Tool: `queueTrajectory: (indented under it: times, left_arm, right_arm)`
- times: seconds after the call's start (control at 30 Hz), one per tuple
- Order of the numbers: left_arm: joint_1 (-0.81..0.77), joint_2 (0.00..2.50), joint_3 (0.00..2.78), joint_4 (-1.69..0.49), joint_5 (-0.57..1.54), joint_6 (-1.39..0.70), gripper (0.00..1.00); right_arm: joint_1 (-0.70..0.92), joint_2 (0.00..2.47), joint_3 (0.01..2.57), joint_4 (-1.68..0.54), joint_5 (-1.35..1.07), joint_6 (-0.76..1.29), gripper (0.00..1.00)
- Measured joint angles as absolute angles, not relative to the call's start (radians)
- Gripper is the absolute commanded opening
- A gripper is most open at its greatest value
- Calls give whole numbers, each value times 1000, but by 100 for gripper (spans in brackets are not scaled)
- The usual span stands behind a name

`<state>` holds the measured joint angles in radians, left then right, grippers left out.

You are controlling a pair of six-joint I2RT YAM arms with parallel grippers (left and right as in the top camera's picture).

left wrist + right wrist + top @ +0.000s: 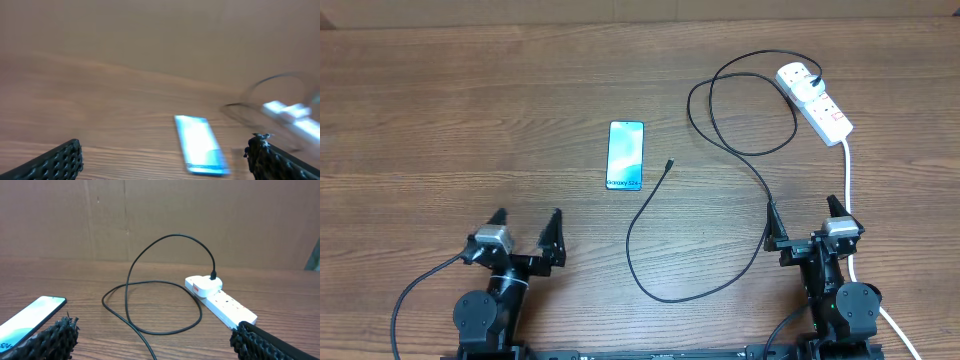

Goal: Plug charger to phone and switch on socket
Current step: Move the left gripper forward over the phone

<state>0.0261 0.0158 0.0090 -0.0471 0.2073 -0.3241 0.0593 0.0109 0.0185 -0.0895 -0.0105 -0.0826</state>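
Plainly, left gripper (pixel 525 228) and right gripper (pixel 803 218) gape wide, empty, at the worktop's (pixel 440 120) near edge. Phone (pixel 626 155) lies mid-worktop — charger (pixel 175 235) tip near it, not touching.

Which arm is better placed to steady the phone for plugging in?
Left. The phone lies nearer the open left gripper. The open right gripper sits beside the charger cable and on the socket side, so it probably suits the connector.
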Motion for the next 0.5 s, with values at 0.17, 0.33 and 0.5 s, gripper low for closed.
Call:
queueTrajectory:
  times: [0.17, 0.33, 0.5]
  left_arm:
    - [26, 16, 9, 55, 282, -572, 100]
    - [26, 14, 10, 365, 327, -683, 100]
    - [26, 16, 81, 429, 321, -701, 100]
  right_arm:
    - [60, 11, 19, -90, -10, -82, 100]
    - [59, 11, 19, -90, -10, -83, 100]
    - [59, 11, 19, -90, -11, -83, 100]
